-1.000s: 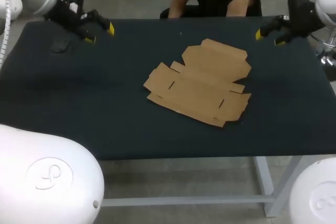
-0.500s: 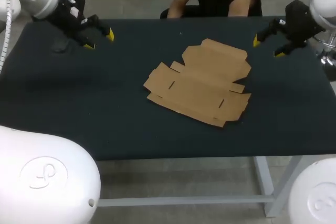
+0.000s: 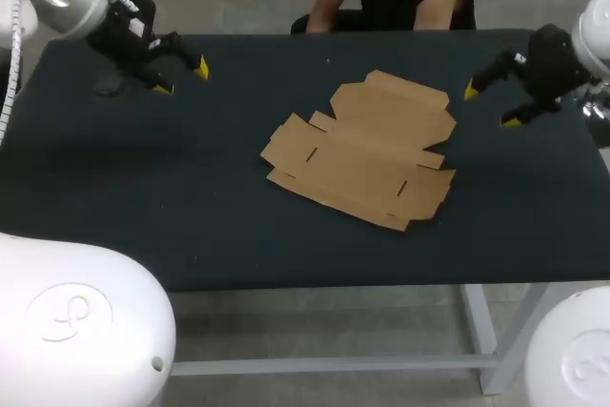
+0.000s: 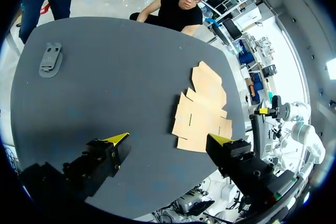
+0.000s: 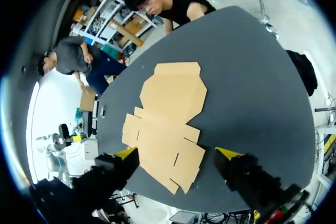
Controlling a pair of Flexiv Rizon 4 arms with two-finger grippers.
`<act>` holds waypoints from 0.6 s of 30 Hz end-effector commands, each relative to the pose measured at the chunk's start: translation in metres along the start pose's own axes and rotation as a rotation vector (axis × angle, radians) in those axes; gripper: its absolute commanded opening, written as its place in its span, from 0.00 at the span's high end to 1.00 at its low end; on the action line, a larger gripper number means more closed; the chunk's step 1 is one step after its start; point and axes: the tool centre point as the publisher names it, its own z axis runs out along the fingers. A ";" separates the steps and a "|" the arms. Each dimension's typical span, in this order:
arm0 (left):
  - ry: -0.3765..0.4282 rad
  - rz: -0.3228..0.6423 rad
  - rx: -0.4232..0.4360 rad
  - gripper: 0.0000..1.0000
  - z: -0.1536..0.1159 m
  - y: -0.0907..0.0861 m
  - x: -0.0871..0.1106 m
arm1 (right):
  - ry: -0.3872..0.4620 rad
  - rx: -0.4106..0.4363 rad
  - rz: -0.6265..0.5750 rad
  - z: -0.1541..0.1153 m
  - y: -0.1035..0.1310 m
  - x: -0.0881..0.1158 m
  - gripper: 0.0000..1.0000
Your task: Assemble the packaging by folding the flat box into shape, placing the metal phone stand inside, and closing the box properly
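The flat brown cardboard box [image 3: 362, 150] lies unfolded in the middle of the dark table [image 3: 191, 207]. It also shows ahead of the fingers in the left wrist view [image 4: 202, 111] and the right wrist view [image 5: 168, 114]. A small grey metal phone stand [image 4: 50, 60] lies flat near the table's far left corner [image 3: 108, 85], beside my left arm. My left gripper [image 3: 183, 78] [image 4: 168, 140] hovers open and empty at the far left, well away from the box. To the right of the box, my right gripper [image 3: 491, 107] [image 5: 178, 153] hangs open and empty above the table.
The table's near edge [image 3: 381, 283] runs along the front, with bare dark surface between it and the box. A dark object [image 5: 302, 72] shows at the table's edge in the right wrist view.
The left arm has barely moved. The right gripper has come down and nearer, towards the box's right side. The box has not moved.
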 end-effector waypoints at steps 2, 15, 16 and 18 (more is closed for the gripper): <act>0.000 -0.002 -0.001 0.00 0.001 0.004 0.000 | 0.010 -0.005 0.008 -0.002 -0.008 0.000 0.00; 0.057 0.090 -0.028 0.00 0.015 0.014 -0.003 | 0.015 -0.012 0.038 -0.002 -0.015 -0.003 0.00; 0.062 0.099 -0.035 0.00 0.016 0.015 -0.003 | 0.012 -0.008 0.012 -0.002 -0.014 -0.003 0.00; 0.072 0.121 -0.048 0.00 0.021 0.015 -0.002 | 0.012 -0.008 0.012 -0.002 -0.014 -0.003 0.00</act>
